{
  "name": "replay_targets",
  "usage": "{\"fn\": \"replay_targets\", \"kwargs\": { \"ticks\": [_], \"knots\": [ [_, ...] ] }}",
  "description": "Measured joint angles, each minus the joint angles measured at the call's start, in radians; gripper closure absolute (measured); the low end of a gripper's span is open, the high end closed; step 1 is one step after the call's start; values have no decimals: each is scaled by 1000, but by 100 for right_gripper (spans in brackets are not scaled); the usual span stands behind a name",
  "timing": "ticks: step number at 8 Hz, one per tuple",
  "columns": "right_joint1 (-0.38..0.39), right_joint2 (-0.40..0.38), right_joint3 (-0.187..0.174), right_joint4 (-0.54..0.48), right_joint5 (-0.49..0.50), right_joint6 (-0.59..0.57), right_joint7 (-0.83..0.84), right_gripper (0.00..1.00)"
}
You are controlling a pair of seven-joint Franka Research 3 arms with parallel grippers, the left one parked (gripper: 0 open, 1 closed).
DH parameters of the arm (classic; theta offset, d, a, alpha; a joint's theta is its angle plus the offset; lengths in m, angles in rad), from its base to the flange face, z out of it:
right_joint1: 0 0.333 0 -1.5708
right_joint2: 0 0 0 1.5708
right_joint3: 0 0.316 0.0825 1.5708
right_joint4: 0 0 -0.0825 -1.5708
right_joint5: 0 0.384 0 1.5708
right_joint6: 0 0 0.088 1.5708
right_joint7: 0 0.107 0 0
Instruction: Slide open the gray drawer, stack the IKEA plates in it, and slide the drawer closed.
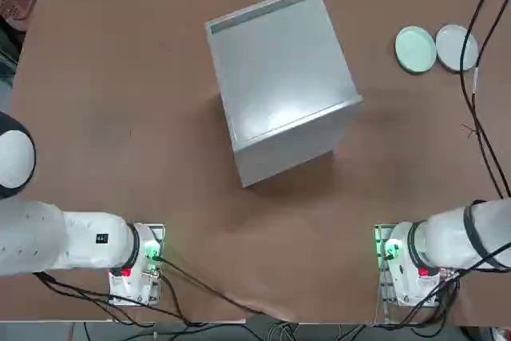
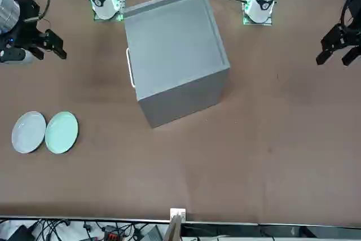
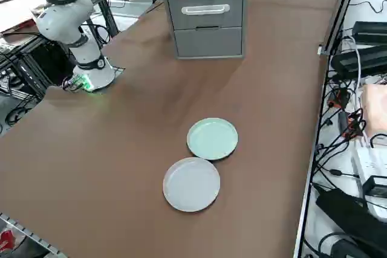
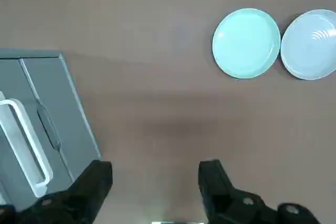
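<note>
The gray drawer (image 3: pixel 205 11) sits shut in the front of a big gray cabinet (image 1: pixel 279 77), its pale bar handle (image 4: pixel 21 145) facing the plates' side of the table. The two IKEA plates lie side by side and flat on the brown table, a mint green one (image 1: pixel 416 49) (image 4: pixel 245 43) and a gray-white one (image 1: pixel 456 47) (image 4: pixel 310 44). My right gripper (image 2: pixel 51 46) (image 4: pixel 157 182) hangs open above the table between the cabinet's handle side and the plates. It touches neither and holds nothing.
A black cable (image 1: pixel 479 101) runs down over the table's right side near the plates. Cables and equipment (image 3: pixel 363 58) crowd the space beyond that table edge. The right arm's base (image 1: pixel 403 265) stands at the near edge.
</note>
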Motion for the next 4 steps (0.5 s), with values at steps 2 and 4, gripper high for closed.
{"fn": "replay_targets", "kwargs": {
  "ticks": [2,4],
  "knots": [
    [0,0,1,1,0,0,-1,0],
    [0,0,1,6,1,1,-1,0]
  ]
}}
